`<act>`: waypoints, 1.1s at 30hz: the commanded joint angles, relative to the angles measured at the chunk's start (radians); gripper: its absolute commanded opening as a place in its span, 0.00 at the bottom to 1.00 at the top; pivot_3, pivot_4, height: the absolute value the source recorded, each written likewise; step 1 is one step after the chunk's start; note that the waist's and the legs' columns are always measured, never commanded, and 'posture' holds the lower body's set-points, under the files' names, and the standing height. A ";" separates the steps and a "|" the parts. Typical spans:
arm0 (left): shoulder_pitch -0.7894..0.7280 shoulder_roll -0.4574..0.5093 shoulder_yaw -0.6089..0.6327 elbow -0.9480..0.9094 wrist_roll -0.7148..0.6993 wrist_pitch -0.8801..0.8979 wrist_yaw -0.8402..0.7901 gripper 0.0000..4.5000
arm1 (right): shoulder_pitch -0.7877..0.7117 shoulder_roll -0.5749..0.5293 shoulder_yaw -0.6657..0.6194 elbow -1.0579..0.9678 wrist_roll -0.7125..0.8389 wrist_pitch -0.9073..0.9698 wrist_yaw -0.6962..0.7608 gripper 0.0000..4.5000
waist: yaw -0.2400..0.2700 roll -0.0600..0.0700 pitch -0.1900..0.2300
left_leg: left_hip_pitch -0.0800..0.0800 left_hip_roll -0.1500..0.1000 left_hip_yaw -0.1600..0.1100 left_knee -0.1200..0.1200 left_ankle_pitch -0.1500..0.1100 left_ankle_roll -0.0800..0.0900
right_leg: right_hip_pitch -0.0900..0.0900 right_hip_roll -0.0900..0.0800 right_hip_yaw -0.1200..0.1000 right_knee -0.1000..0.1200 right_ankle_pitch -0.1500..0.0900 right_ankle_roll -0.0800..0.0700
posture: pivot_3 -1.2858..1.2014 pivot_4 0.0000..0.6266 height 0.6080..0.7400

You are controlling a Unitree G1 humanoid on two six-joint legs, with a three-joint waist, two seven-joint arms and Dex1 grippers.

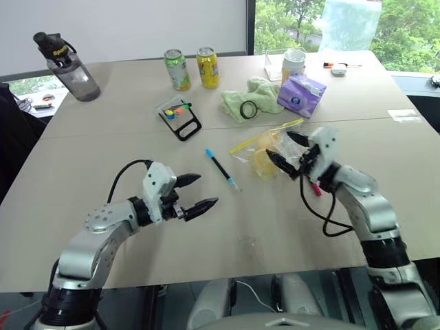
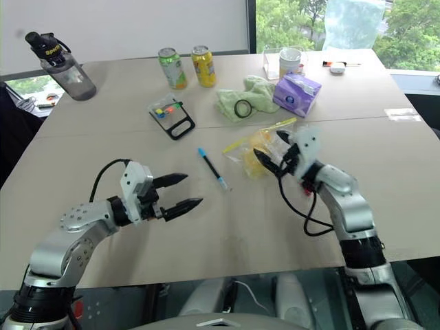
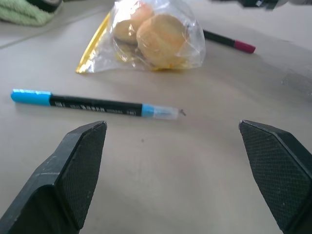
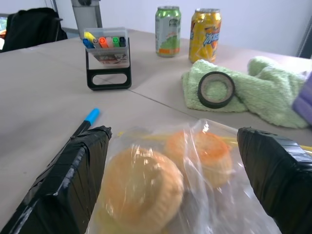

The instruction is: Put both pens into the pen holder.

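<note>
Left wrist view puts our left gripper wide open and empty just short of the blue-ended pen, likely lined up to grasp it. Beyond that pen, our right gripper, equally spread and empty, hovers over the bagged buns; the pink-ended pen lies past them. Toward the back left stands the pen holder.

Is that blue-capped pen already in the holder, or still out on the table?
Still out. The blue-capped pen lies flat on the table, apart from the pen holder.
</note>
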 commanded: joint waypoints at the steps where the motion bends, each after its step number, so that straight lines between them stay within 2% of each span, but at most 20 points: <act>1: 0.007 0.009 0.022 -0.018 0.000 -0.006 0.007 1.00 | -0.028 -0.003 0.032 -0.017 -0.027 0.164 -0.051 0.99 | 0.001 0.000 0.000 | -0.001 0.000 0.000 0.000 0.000 0.000 | -0.001 0.000 0.000 0.000 0.000 0.000 | 0.52 0.24 1.00; 2: 0.009 0.009 0.024 -0.019 0.003 -0.008 0.012 1.00 | -0.028 -0.007 0.037 -0.022 -0.027 0.192 -0.051 0.99 | 0.002 0.000 0.000 | -0.002 0.000 0.000 0.000 0.000 0.000 | -0.002 0.000 0.000 0.000 0.000 0.000 | 0.52 0.24 1.00; 5: 0.027 0.006 0.033 -0.036 -0.003 -0.009 0.018 1.00 | -0.026 -0.020 0.039 -0.034 -0.037 0.226 -0.052 0.81 | 0.001 0.000 0.000 | -0.002 0.000 0.000 0.000 0.000 0.000 | -0.003 0.000 0.000 0.000 0.000 0.000 | 0.52 0.24 1.00; 7: 0.039 0.005 0.032 -0.043 -0.003 -0.012 0.018 1.00 | -0.030 -0.021 0.035 -0.036 -0.038 0.226 -0.050 0.61 | 0.000 0.000 0.000 | -0.002 0.000 0.000 0.000 0.000 0.000 | -0.003 0.000 0.000 0.001 0.000 0.000 | 0.52 0.24 1.00; 10: 0.044 0.002 0.035 -0.044 -0.003 -0.022 0.017 1.00 | -0.038 -0.020 0.031 -0.032 -0.036 0.210 -0.043 0.38 | 0.000 0.000 0.000 | -0.002 0.000 0.001 0.000 0.000 0.000 | -0.003 0.000 0.001 0.001 0.000 0.000 | 0.52 0.24 1.00; 12: 0.038 -0.005 0.041 -0.041 -0.008 -0.038 0.016 1.00 | -0.041 -0.018 0.028 -0.030 -0.032 0.192 -0.034 0.17 | 0.000 0.000 0.000 | -0.002 0.000 0.001 0.000 0.000 0.000 | -0.003 0.000 0.001 0.001 0.000 0.000 | 0.52 0.24 1.00; 14: 0.028 -0.016 0.049 -0.039 -0.020 -0.053 0.016 1.00 | -0.039 -0.012 0.021 -0.031 -0.024 0.186 -0.031 0.01 | 0.000 0.000 0.000 | -0.002 0.000 0.001 0.000 0.000 0.000 | -0.003 0.000 0.001 0.001 0.000 0.000 | 0.52 0.24 1.00; 18: 0.018 -0.028 0.047 -0.037 -0.012 -0.072 0.020 1.00 | -0.032 -0.011 0.014 -0.039 -0.019 0.154 -0.018 0.01 | -0.001 0.000 0.000 | -0.002 0.000 0.001 0.000 0.000 0.000 | -0.003 0.000 0.001 0.001 0.000 0.000 | 0.52 0.24 1.00; 22: 0.016 -0.031 0.039 -0.032 -0.006 -0.079 0.020 1.00 | -0.059 0.006 -0.027 -0.079 -0.007 0.014 -0.015 0.01 | -0.001 0.000 0.000 | -0.002 0.000 0.001 0.000 0.000 0.000 | -0.003 0.000 0.001 0.001 0.000 0.000 | 0.52 0.24 1.00; 24: 0.009 -0.029 0.039 -0.027 -0.005 -0.080 0.018 1.00 | -0.095 0.033 -0.093 -0.096 0.014 -0.035 -0.063 0.01 | -0.001 0.000 0.000 | -0.002 0.000 0.001 0.000 0.000 0.000 | -0.003 0.000 0.001 0.001 0.000 0.000 | 0.52 0.24 1.00; 28: -0.013 -0.032 0.028 -0.005 0.004 -0.086 0.013 1.00 | -0.146 0.016 -0.223 -0.047 -0.074 -0.120 -0.254 0.01 | 0.003 0.000 0.000 | -0.002 0.000 0.001 0.000 0.000 0.000 | -0.003 0.000 0.000 0.002 0.000 0.000 | 0.52 0.24 1.00; 32: -0.034 -0.040 0.008 0.011 0.012 -0.092 0.006 1.00 | -0.148 -0.025 -0.341 0.032 -0.118 -0.083 -0.408 0.01 | 0.006 -0.001 0.000 | -0.002 -0.001 0.001 0.000 0.000 0.000 | -0.004 0.000 -0.002 0.001 0.000 0.000 | 0.52 0.24 1.00; 33: -0.040 -0.042 0.005 0.016 0.014 -0.094 0.006 1.00 | -0.142 -0.031 -0.364 0.035 -0.111 -0.032 -0.430 0.09 | 0.004 -0.001 0.000 | -0.002 -0.001 0.001 0.000 0.000 0.000 | -0.003 0.000 -0.002 0.001 0.000 0.000 | 0.52 0.24 1.00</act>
